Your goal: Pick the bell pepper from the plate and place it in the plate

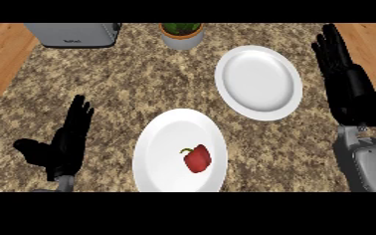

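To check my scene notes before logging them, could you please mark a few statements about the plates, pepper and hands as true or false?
1. The pepper lies on the near plate. True.
2. The far plate holds a second pepper. False: it holds nothing.
3. The right hand is curled round the pepper. False: it is open at the right edge, apart from the pepper.
4. The left hand is open, left of the near plate. True.
5. A plant stands beyond the plates. True.
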Motion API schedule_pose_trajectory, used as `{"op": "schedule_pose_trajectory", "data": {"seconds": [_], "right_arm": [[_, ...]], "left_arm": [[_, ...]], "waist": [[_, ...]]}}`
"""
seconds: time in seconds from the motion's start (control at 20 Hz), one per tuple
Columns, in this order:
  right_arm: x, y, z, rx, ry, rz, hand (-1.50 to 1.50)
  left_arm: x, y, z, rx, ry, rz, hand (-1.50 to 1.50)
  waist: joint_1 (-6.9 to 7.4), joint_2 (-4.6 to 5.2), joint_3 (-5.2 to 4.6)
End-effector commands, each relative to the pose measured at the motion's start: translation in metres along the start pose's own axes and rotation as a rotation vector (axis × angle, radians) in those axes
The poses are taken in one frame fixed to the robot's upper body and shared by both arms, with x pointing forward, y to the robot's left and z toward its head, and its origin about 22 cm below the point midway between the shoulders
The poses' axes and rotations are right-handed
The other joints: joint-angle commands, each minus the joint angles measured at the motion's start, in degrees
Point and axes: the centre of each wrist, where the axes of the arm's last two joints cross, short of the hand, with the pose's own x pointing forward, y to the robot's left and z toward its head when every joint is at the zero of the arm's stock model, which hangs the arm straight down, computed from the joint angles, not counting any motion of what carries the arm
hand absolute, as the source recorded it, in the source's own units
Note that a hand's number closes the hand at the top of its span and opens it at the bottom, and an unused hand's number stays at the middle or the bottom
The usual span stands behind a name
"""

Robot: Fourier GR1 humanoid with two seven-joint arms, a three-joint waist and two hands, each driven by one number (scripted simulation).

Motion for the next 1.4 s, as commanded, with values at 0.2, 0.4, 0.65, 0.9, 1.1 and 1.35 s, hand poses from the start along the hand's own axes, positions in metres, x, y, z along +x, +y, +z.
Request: {"op": "schedule_pose_trajectory", "data": {"seconds": [0.2, 0.4, 0.65, 0.9, 1.1, 1.35], "right_arm": [[0.03, 0.117, 0.028, 0.842, -0.157, -0.178, 1.5], [0.108, 0.081, 0.007, 0.779, -0.705, 0.537, 1.5], [-0.03, 0.123, 0.051, 0.772, -0.394, 0.052, 1.5], [-0.067, 0.106, 0.048, 1.084, -0.463, -0.155, -1.5], [-0.069, 0.114, 0.026, 1.21, -0.594, 0.221, -1.5], [-0.042, 0.133, 0.016, 1.148, -0.734, 0.515, -1.5]], "left_arm": [[0.003, -0.003, -0.007, -0.068, 0.042, -0.21, 0.0], [-0.008, 0.003, -0.004, -0.062, 0.116, -0.236, 0.0], [0.003, -0.011, -0.011, -0.087, 0.11, -0.275, 0.0], [0.013, -0.03, -0.017, -0.071, 0.119, -0.267, 0.0], [0.012, -0.034, -0.017, -0.081, 0.14, -0.268, 0.0], [0.003, -0.024, -0.015, -0.066, 0.153, -0.279, 0.0]], "waist": [[4.0, 3.36, -0.71], [1.08, 0.16, -1.63], [1.65, 4.6, -0.57], [0.95, 3.41, -0.81], [0.93, 2.99, -0.94], [-0.11, 2.71, -1.08]]}}
